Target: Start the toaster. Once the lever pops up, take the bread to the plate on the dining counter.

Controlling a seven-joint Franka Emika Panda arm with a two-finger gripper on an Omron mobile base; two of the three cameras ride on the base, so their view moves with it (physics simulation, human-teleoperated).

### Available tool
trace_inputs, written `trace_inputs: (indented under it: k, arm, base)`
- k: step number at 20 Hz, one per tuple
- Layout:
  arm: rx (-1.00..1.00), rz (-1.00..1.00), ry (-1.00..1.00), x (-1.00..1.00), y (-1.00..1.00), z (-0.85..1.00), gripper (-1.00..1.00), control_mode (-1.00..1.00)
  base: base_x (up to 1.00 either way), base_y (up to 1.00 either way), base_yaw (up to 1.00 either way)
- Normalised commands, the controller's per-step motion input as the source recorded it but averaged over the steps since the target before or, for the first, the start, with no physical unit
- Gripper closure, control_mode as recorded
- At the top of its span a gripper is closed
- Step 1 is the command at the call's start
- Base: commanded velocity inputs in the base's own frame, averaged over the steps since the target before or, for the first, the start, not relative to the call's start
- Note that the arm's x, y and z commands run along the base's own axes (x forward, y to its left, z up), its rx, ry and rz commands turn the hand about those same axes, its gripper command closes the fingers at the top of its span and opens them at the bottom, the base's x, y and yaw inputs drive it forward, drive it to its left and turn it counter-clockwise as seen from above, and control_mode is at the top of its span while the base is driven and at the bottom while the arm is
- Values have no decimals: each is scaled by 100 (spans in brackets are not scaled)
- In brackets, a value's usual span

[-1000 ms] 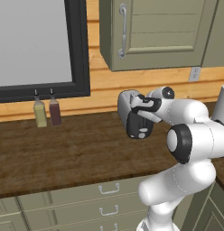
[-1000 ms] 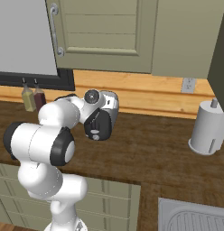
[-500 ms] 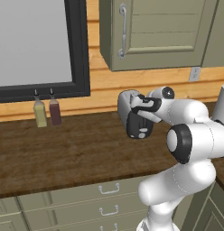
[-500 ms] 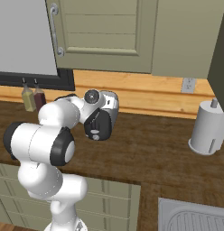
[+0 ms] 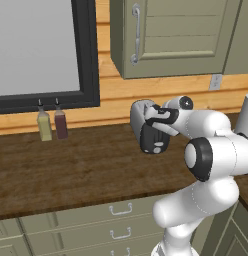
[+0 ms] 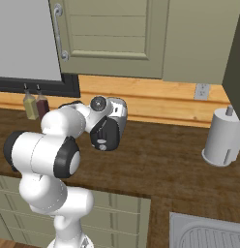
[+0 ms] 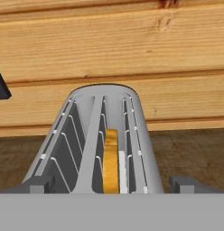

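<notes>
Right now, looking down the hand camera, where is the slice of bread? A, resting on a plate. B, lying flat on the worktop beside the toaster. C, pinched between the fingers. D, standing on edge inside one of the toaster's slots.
D: in the hand view the bread stands on edge down in a slot of the toaster, and the gripper is open with its fingers wide apart.

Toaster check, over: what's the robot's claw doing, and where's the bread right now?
Gripper open, holding nothing, poised over toaster. Bread sits down in right slot. Nothing in the way.
</notes>
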Motion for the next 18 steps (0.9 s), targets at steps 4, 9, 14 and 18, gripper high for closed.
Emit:
trace_inputs:
  k: [4, 9, 14, 18]
  arm:
    - [0, 0, 0, 0, 0, 0, -100, -100]
    - [0, 0, 0, 0, 0, 0, -100, -100]
    - [0, 0, 0, 0, 0, 0, -100, -100]
    - [0, 0, 0, 0, 0, 0, -100, -100]
  base:
    - [0, 0, 0]
    - [0, 0, 0]
    - [0, 0, 0]
    - [0, 0, 0]
